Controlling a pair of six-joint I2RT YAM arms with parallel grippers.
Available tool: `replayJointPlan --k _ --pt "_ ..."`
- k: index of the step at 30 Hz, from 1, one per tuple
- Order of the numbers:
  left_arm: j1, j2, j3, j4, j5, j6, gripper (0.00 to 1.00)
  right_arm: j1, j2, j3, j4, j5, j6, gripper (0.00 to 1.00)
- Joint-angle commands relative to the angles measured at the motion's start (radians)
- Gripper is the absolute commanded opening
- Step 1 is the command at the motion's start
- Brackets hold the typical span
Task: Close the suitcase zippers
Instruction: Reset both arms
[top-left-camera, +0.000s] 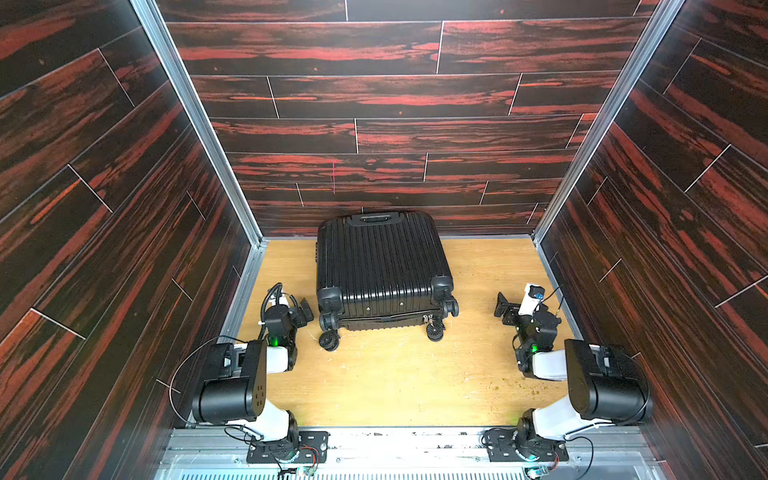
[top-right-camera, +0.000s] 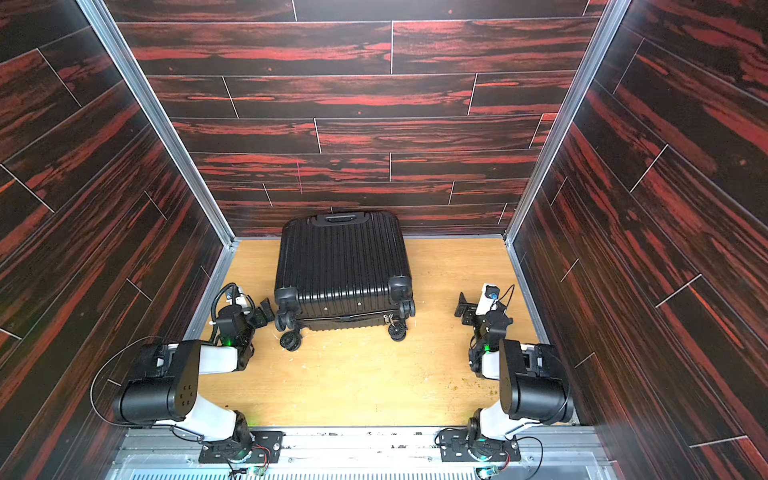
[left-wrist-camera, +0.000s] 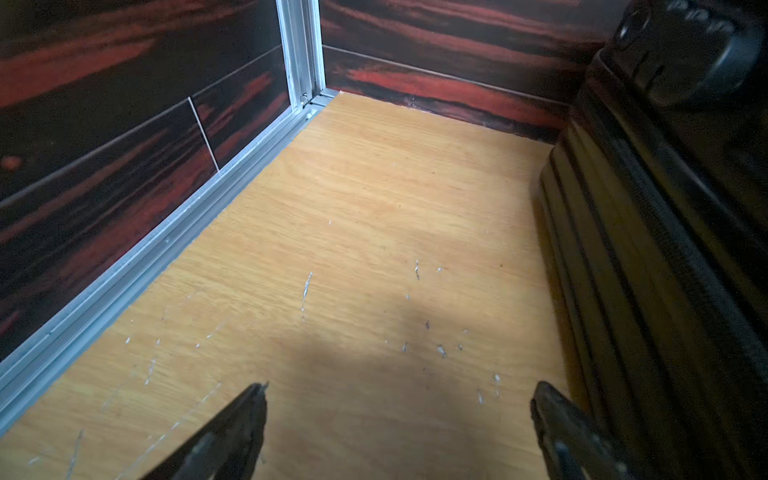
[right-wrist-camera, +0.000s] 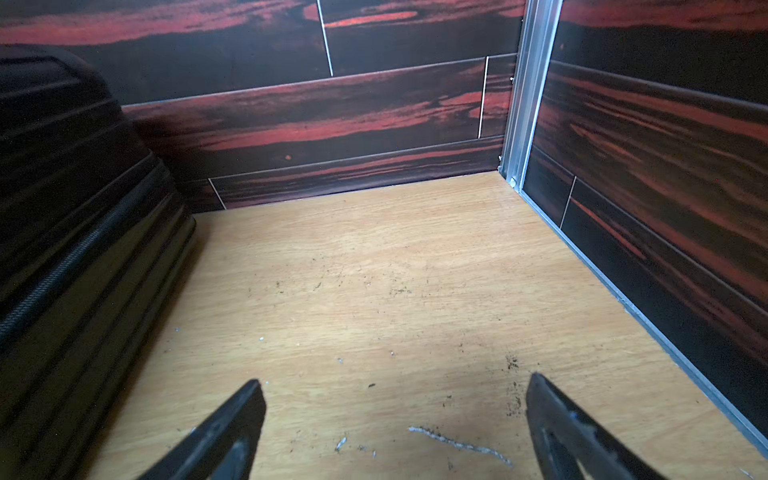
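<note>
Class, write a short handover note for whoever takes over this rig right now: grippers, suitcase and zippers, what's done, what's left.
Left gripper: open, empty, low over the table, close beside the suitcase.
Right gripper: open, empty, well clear on the other side.
Suitcase: lying flat, shells together, wheels toward the robot.
Zipper pulls: together on the near edge, by a wheel.
Done: track looks shut along the sides.
Left: probably nothing, but check the near seam, which is too small to judge.

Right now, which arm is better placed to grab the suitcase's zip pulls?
Probably the right. The silvery zip pulls hang at the suitcase near end, closer to the open right hand than to the open left hand.
</note>
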Motion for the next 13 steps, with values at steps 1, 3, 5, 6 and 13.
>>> replayJointPlan --k 1,3,5,6,13 --pt "-0.004 -0.025 0.017 -0.008 -0.011 0.014 1.0 -0.002 0.015 0.007 -0.007 0.008 0.003 0.99" --pt "-0.006 -0.024 0.02 -0.013 -0.015 0.015 1.0 -0.002 0.015 0.007 -0.007 0.009 0.005 0.99" --pt "-0.013 -0.02 0.026 -0.024 -0.032 0.022 1.0 -0.002 0.015 0.007 -0.008 0.009 0.005 0.99" --pt "-0.02 -0.024 0.029 -0.031 -0.044 0.025 1.0 -0.003 0.014 0.007 -0.007 0.008 0.005 0.99" --pt "-0.021 -0.027 0.027 -0.032 -0.047 0.023 1.0 -0.003 0.015 0.007 -0.008 0.009 0.005 0.99"
